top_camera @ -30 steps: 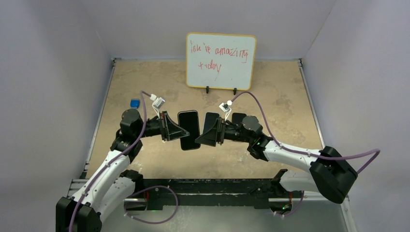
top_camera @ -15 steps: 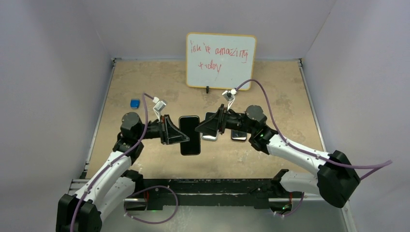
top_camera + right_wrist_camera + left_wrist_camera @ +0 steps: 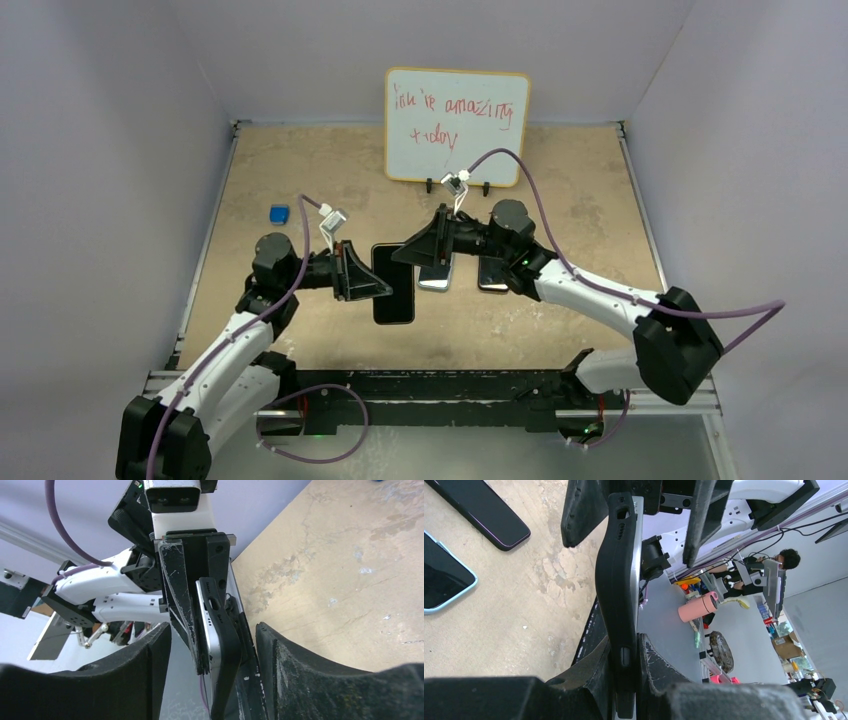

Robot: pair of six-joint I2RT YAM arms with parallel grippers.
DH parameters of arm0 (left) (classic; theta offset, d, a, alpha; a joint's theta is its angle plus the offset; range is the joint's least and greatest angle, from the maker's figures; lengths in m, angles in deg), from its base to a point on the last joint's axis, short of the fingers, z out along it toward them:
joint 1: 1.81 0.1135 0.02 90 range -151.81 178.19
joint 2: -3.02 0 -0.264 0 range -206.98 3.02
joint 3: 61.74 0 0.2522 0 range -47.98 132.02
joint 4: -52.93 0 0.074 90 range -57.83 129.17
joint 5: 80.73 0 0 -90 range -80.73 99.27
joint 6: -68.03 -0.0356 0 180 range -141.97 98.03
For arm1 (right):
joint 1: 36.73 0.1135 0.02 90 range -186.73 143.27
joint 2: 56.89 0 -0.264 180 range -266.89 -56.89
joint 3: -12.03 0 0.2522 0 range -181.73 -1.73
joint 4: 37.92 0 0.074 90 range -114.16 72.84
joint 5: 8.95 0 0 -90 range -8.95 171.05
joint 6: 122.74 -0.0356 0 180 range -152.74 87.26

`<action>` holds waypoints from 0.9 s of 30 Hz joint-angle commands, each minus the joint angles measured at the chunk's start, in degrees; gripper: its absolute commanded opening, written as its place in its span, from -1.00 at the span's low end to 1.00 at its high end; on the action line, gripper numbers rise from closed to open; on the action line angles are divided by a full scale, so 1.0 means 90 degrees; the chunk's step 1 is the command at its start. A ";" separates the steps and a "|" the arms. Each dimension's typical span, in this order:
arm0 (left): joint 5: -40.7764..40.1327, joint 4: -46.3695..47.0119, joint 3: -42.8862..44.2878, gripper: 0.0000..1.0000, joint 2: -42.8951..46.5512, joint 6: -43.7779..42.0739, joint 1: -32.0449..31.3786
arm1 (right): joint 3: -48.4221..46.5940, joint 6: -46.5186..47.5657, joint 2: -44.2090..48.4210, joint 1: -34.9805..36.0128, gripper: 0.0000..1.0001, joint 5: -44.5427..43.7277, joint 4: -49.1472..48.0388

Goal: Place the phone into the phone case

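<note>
Two claws: left claw [image 3: 378, 285] clenched on black phone-shaped slab [image 3: 395, 302]; right claw [image 3: 408, 252], released, now closing around upper right edge of that slab, leaving red-rimmed black-glass phone [image 3: 492, 276] untaken.

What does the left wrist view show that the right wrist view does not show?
Only the left wrist view shows the phone with its reddish rim and the light blue phone case, both lying on the table. Only the right wrist view shows the left arm's white links behind its gripper. Both views show the black slab edge-on, clamped in the left gripper.
</note>
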 commanded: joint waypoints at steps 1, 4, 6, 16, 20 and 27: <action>0.0130 0.0503 0.0073 -1.00 0.0034 -0.0031 -0.0004 | -0.0341 -0.0175 -0.0100 -0.0035 0.21 0.0427 -0.0488; 0.0084 0.0183 0.0127 -1.00 -0.0010 -0.0225 -0.0004 | -0.0317 -0.0222 -0.0122 -0.0035 -0.02 0.0457 -0.0588; -0.0001 -0.0160 0.0201 -1.00 -0.0043 -0.0456 -0.0004 | -0.0285 -0.0287 -0.0112 -0.0047 -0.16 0.0445 -0.0703; -0.0818 -0.2229 0.0769 -1.00 -0.0324 -0.1690 -0.0004 | -0.0045 0.0145 0.0298 -0.0130 -1.00 0.0087 -0.0666; -0.0753 -0.2047 0.0774 -0.96 -0.0296 -0.1537 -0.0004 | -0.0044 0.0466 0.0464 -0.0133 -1.00 0.0017 -0.0279; -0.0947 -0.2014 0.0964 -0.16 0.0009 -0.1411 0.0006 | 0.0104 0.0435 0.0535 -0.0130 -1.00 0.0414 -0.0342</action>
